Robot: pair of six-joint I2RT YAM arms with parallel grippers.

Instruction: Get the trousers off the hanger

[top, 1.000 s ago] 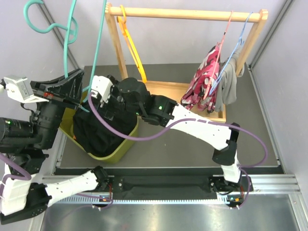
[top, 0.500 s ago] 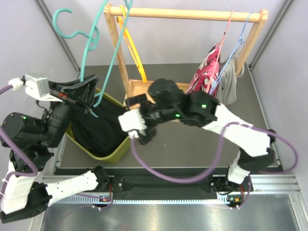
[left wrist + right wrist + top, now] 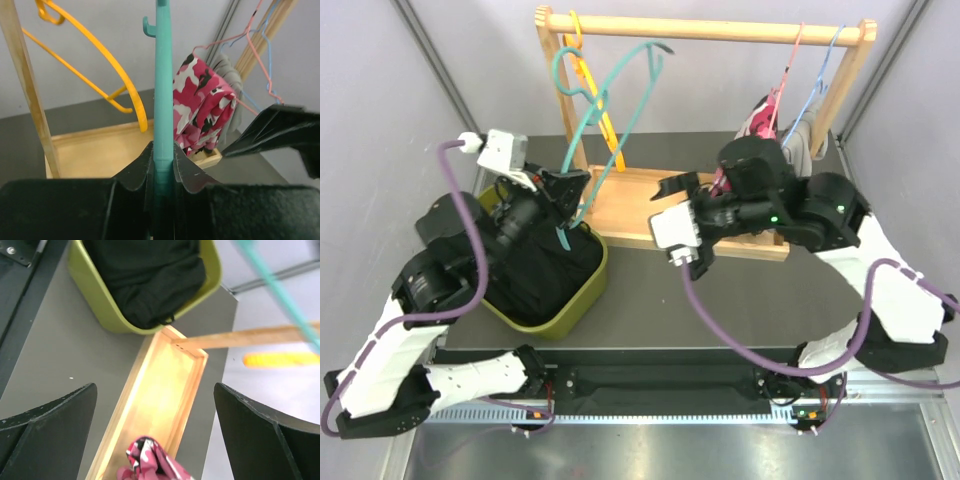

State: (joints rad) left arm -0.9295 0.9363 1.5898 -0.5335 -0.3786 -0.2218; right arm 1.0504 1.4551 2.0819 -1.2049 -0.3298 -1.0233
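- Trousers (image 3: 535,275): black cloth, bunched inside the olive-green bin (image 3: 600,272). The bin is set on the table (image 3: 750,300) at 9 o'clock in the top view. In the right wrist view the dark cloth is seen lying within the bin wall.
- Left gripper (image 3: 162,152): closed narrowly on the teal hanger (image 3: 162,85). The flat plastic bar is pinched between both fingers (image 3: 137,175). The grip is placed above the bin, at its 12 o'clock edge.
- Teal hanger: held steeply, slanted toward 1 o'clock in the top view, with its hook brought near the wooden rack (image 3: 710,30). Whether hook and rail touch cannot be told.
- Right gripper (image 3: 155,390): spread wide, with nothing held between the fingers. It is located near the table centre, at 3 o'clock from the bin, and is aimed toward 9 o'clock, so that bin and trousers are framed at 12 o'clock in its own view.
- Wooden rack: placed at 12 o'clock on the table, with a top rail carried on two slanted posts above a shallow box base.
- Yellow hanger (image 3: 100,55): hung at the 11 o'clock end of the rail.
- Pink camouflage garment (image 3: 200,107) and grey garment (image 3: 235,115): hung side by side on wire hangers (image 3: 267,70) at the 1 o'clock end of the rail, well apart from the bin.
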